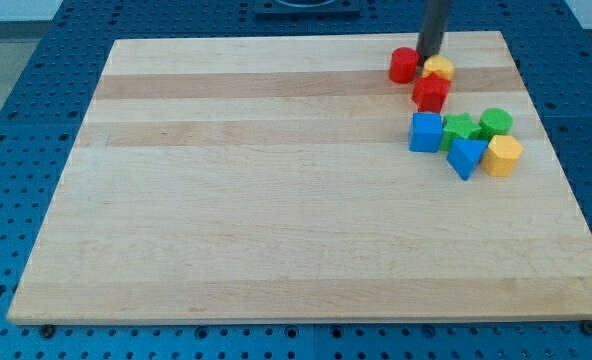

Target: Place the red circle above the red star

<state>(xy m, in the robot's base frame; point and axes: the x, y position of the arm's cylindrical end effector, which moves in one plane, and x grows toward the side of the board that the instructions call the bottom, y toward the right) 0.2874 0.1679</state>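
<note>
The red circle (403, 65) lies near the board's top edge, toward the view's right. The red star (431, 93) sits just below and to its right, close to it. A yellow block (439, 68) lies between them, to the right of the red circle and touching the top of the red star. My tip (428, 55) is at the end of the dark rod, just above the gap between the red circle and the yellow block, very close to both.
Below the red star sit a blue cube (426, 131), a green star-like block (461, 127), a green round block (496, 122), a blue triangle (465, 157) and a yellow hexagon (502, 155). The wooden board (276, 200) lies on a blue perforated table.
</note>
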